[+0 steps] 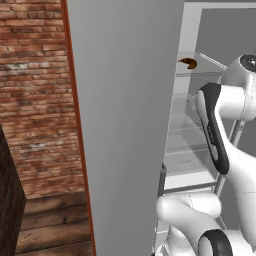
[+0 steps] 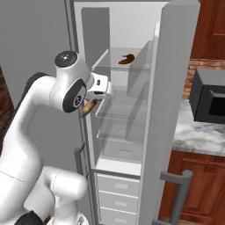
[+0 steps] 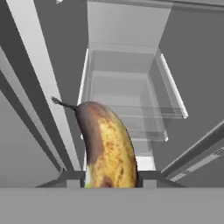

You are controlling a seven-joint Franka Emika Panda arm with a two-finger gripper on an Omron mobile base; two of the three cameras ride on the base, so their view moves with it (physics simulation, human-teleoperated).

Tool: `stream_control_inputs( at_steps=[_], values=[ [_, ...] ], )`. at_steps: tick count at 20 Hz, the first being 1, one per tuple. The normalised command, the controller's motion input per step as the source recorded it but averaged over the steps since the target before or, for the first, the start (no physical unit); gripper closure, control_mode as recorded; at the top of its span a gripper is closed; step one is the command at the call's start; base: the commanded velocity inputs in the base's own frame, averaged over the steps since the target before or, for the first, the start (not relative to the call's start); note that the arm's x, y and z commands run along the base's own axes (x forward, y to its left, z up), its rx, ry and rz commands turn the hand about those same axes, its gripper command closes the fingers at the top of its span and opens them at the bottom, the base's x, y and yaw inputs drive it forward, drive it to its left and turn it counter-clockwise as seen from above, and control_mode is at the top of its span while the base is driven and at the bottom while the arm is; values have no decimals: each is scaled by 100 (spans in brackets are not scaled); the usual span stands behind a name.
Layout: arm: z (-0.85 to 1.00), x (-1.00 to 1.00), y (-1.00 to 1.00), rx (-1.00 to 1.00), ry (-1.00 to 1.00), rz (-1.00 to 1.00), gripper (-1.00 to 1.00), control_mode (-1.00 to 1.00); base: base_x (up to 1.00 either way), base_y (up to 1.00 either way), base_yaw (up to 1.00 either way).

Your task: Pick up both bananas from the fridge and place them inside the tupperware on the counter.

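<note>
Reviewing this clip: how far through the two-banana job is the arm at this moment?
Nothing delivered yet, as far as these views show. In hand: the gripper is shut on one banana, held just outside the open fridge. Left: the second banana lies on an upper glass shelf and needs fetching after this one goes to the tupperware, which these views don't include.

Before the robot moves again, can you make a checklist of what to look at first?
1. Banana held between the fingers: ok, they are shut on it.
2. Held banana out of the fridge: ok, it hangs in front of the shelves.
3. Fridge door open wide enough: ok.
4. Second banana picked up: not ok, it lies on the upper glass shelf.
5. Path to the counter: cannot tell, the door blocks part of it.
6. Tupperware ready: cannot tell.
</note>
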Motion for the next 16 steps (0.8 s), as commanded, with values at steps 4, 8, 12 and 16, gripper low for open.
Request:
stream_control_inputs(
  at_steps=[4,8,12,16],
  values=[
    [31,-83,31,0,0,0,100,-100,0,0,0],
    [12,-69,27,0,2,0,100,-100,0,0,0],
    [0,-87,19,0,-38,0,100,-100,0,0,0],
    [0,-92,19,0,-29,-1,100,-100,0,0,0]
  ],
)
